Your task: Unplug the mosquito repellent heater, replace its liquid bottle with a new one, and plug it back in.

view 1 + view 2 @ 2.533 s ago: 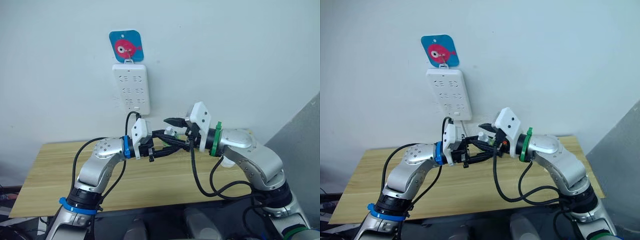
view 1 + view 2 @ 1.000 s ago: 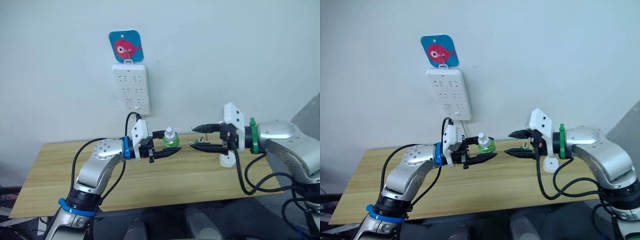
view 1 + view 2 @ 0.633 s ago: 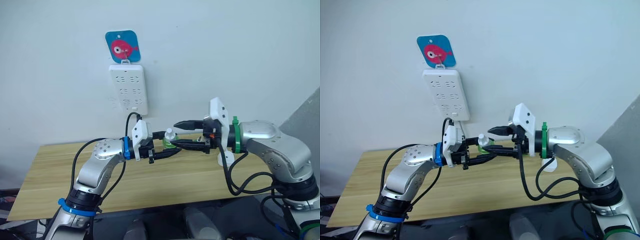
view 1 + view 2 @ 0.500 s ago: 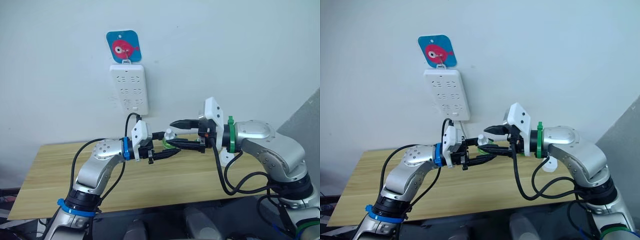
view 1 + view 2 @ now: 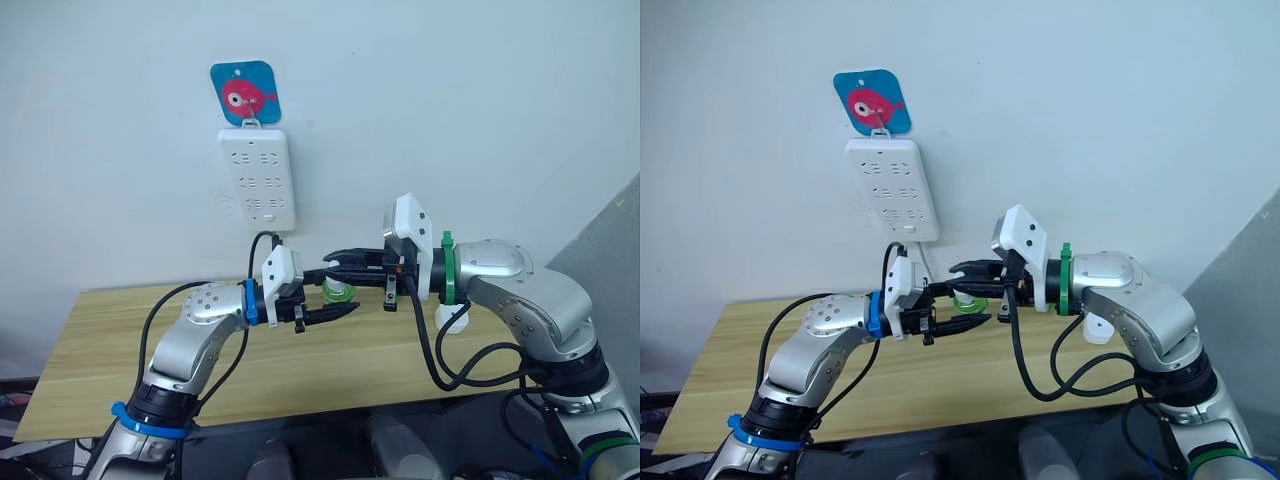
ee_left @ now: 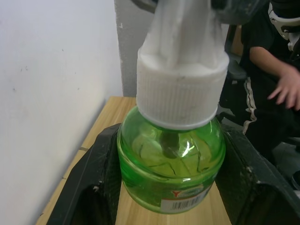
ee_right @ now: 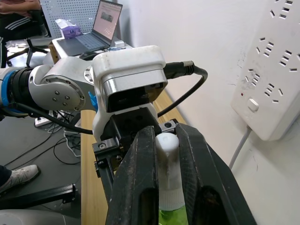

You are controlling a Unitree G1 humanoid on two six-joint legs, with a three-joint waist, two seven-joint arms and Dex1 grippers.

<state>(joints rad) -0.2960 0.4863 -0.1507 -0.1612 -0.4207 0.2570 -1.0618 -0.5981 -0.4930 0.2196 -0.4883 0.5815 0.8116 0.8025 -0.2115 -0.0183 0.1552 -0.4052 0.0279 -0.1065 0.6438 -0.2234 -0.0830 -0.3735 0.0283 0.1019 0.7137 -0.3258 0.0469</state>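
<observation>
My left gripper [image 5: 338, 296] is shut on the round green body of the liquid bottle [image 6: 171, 161], held upright above the wooden table [image 5: 110, 350]. Black fingers [image 6: 93, 183] press it from both sides. Reaching in from the right, my right gripper [image 5: 335, 267] is shut on the bottle's white cap [image 7: 167, 143], its fingers [image 7: 140, 164] clamping both sides. A small white unit, apparently the mosquito repellent heater [image 5: 453, 316], stands on the table behind my right forearm, partly hidden.
A white power strip [image 5: 258, 187] hangs on the wall under a blue fish hook [image 5: 245, 93], its cord running down behind my left wrist. A grey panel [image 5: 610, 270] stands at the right. A person in dark clothes [image 6: 262, 93] sits beyond the table's end.
My right gripper swung left from over the table's right side, straddled the bottle's cap while open, and has now shut on it. The left gripper kept holding the bottle in place.
</observation>
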